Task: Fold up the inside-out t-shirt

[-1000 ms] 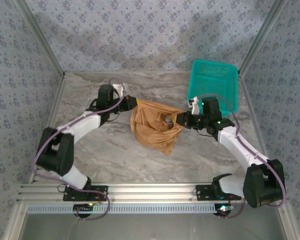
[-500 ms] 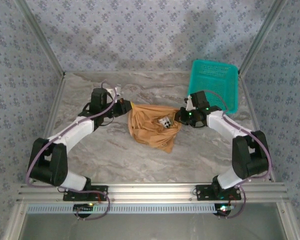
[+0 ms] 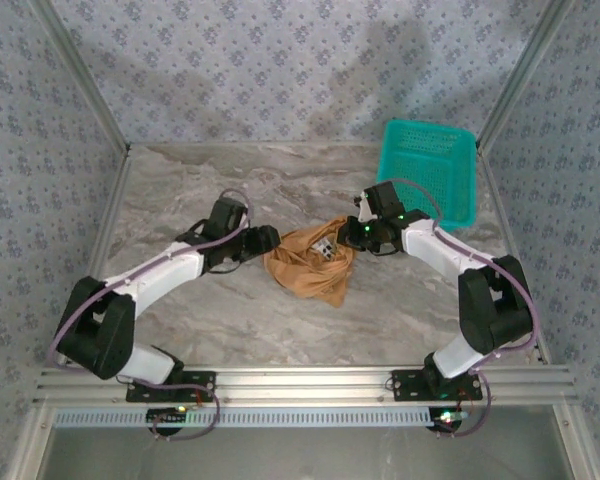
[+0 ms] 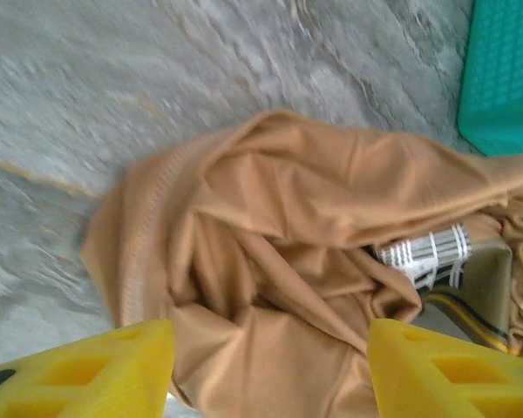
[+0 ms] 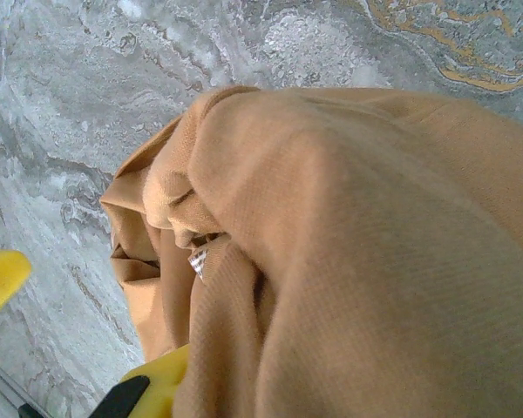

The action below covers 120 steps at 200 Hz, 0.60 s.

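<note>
Inside-out t-shirt (image 3: 310,268): lies crumpled in a tan-orange heap on the middle of the table (image 3: 180,190), between the two grippers. Hides its own outline, with sleeves, neck and hem lost in the folds and not told apart from above. Shows soft matte knit, deep rounded creases and a stitched seam running down the left fold in the left wrist view. Tucks a small whitish label (image 4: 427,254) with dark stripes into a hollow, half covered by cloth, any lettering too small to read. Bulges so close to the right wrist lens that the weave grain stands out.

Left gripper (image 4: 266,383): stands with jaws wide apart, blocky yellow fingers (image 4: 87,370) cut off at the bottom corners, cloth lying between and beyond them; contact with it hard to judge.

Right gripper (image 3: 358,232): clamped on the shirt's right edge, fingertips buried under draped fabric, a yellow-and-black finger (image 5: 152,390) peeking out below. Yellow wedge (image 5: 0,279) at that view's left edge: cropped, owner unclear.

Table: smooth, grey, veined like marble.

Teal basket (image 3: 425,165): perforated plastic, at the far right, apart from the heap.
</note>
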Available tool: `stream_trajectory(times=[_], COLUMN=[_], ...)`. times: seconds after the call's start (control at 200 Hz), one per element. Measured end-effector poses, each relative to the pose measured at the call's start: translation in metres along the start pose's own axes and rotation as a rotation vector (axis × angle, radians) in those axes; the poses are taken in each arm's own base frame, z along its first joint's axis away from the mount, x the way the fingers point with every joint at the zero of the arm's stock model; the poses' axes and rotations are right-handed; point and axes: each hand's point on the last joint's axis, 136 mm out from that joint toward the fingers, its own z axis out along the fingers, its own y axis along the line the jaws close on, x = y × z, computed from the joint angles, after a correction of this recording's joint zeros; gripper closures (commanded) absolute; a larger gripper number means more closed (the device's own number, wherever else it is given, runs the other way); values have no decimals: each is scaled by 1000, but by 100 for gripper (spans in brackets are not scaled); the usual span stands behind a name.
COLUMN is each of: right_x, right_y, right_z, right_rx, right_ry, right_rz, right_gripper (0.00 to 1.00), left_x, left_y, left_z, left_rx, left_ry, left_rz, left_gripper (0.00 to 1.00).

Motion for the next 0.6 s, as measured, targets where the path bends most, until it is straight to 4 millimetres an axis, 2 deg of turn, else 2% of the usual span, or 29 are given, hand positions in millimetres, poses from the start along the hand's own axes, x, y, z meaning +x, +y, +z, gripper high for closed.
stream_trajectory(times=[0.09,0.185,0.325,0.475,0.535,0.575,0.6], right_x=[0,0,0,0,1,2,3], right_y=[0,0,0,1,1,2,1], right_z=[0,0,0,0,0,0,0], right_rx=[0,0,-1,-2,-3,-3,-3], right_ry=[-1,0,0,0,0,3,4], right_rz=[1,1,0,-1,-3,-5,-5], right_gripper=[100,100,100,100,100,100,100], left_x=[14,25,28,24,24,23,24], left_y=[-7,-2,5,-6,-11,-15,-16], left_z=[16,35,60,84,92,97,101], left_rx=[23,16,0,16,21,24,23], left_ry=[46,94,128,143,147,150,154], left_rz=[11,-4,-47,-61,-61,-56,-59], left_gripper=[39,37,38,38,46,57,68])
